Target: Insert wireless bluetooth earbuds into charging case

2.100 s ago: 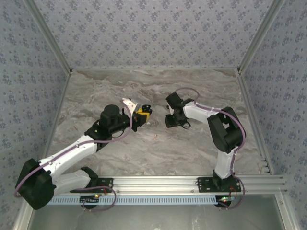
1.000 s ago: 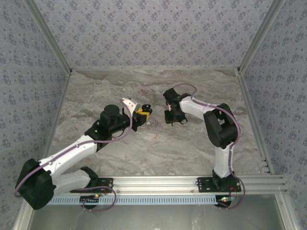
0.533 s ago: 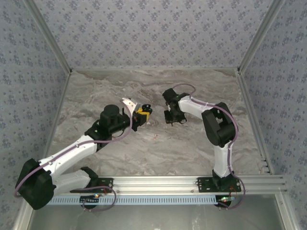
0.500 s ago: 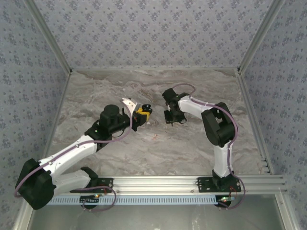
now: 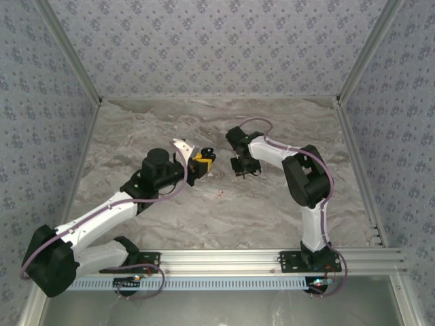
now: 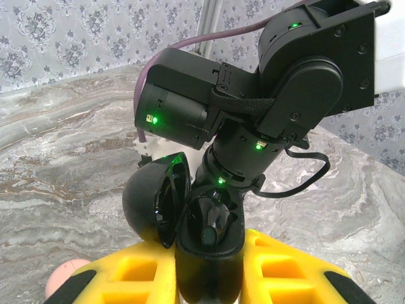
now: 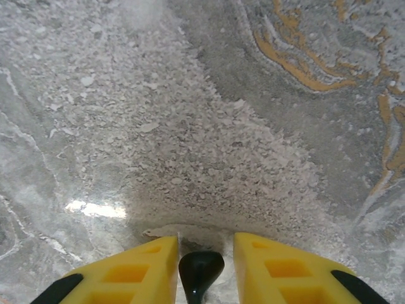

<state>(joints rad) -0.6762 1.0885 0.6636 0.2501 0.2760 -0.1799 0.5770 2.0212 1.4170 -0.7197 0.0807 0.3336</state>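
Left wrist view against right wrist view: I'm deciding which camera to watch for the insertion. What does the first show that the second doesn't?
Left wrist, not right wrist: the left gripper clamped on an open black clamshell case, a pink round object low at the left, and the right arm beyond. Right wrist, not left wrist: the right gripper with a small black earbud between its yellow fingers. Both: the marble table.

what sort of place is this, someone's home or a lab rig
Most likely a robot test cell, not a home: two arms bolted to an aluminium rail, a marble-look tabletop, and wallpapered panels boxing it in.
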